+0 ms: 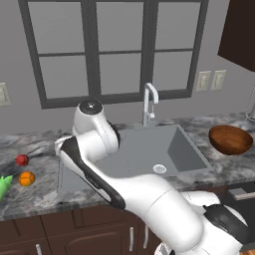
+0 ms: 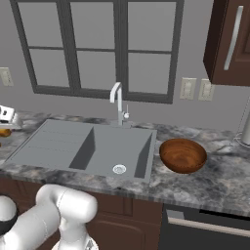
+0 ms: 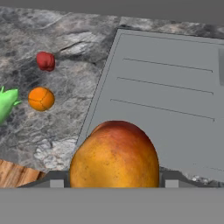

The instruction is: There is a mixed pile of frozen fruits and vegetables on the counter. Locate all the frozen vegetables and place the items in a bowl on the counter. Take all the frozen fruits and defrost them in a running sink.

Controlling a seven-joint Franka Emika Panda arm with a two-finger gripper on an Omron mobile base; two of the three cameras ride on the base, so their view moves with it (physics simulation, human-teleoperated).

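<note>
A grey marbled stone counter (image 1: 45,194) runs under a big window, with a grey sink (image 2: 93,146) set in it and a round brown wooden bowl (image 2: 182,155) just right of the sink. The claw (image 3: 114,183) holds a brownish orange fruit (image 3: 114,155) over the sink's ribbed side. Left of the sink lie a small red ball (image 3: 45,61), a bright orange ball (image 3: 41,99) and a green pointed piece (image 3: 6,103); no writing can be read.

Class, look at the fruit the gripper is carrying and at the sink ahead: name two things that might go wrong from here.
1. The round orange-red fruit sits between the gripper fingers above the counter edge beside the ribbed drainboard; if it slips, it may roll off the sloped board or the counter.
2. No water shows at the tap, so the fruit might land in a dry sink and not defrost.
</note>
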